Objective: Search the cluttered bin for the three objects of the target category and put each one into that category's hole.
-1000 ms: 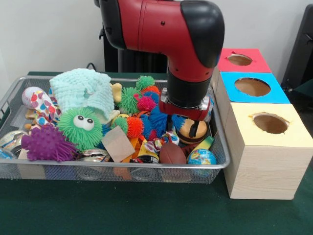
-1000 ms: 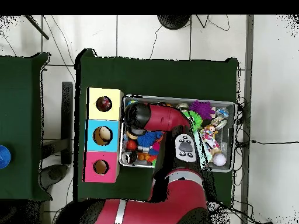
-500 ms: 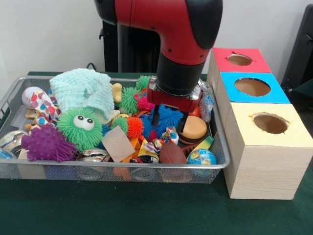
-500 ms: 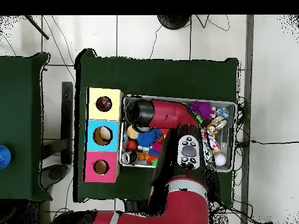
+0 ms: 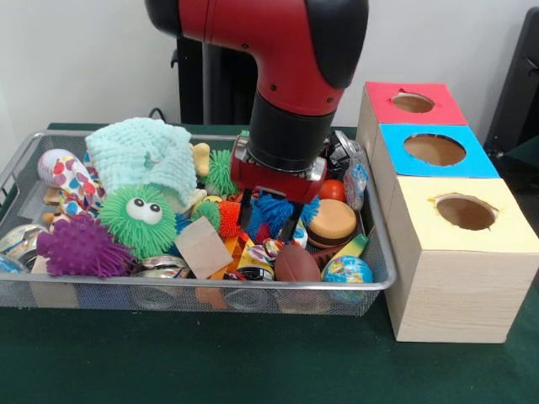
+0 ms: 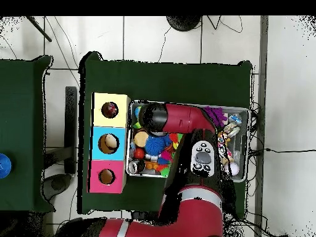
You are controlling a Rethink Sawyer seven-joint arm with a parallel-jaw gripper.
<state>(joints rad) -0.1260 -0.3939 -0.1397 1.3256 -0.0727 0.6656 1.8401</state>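
The wire bin (image 5: 168,285) is crammed with toys. My gripper (image 5: 269,219) hangs low in its right half, open, with its dark fingers (image 5: 291,225) on either side of a blue spiky ball (image 5: 274,209). An orange spiky ball (image 5: 229,217) lies just left of it and a toy burger (image 5: 332,223) just right. A brown football (image 5: 296,263) and a globe ball (image 5: 347,270) sit near the front rim. Three hole boxes stand to the right: red (image 5: 413,103), blue (image 5: 434,149), yellow (image 5: 465,212). In the overhead view the arm (image 6: 176,118) hides the gripper.
A green spiky ball with eyes (image 5: 139,217), a purple spiky toy (image 5: 82,247) and a teal cloth (image 5: 143,156) fill the bin's left half. A small red ball (image 5: 332,189) lies behind the burger. The overhead view shows balls inside the box holes (image 6: 109,143).
The arm has swung left in the front view, from over the toy burger to over the blue spiky ball. The burger is now uncovered.
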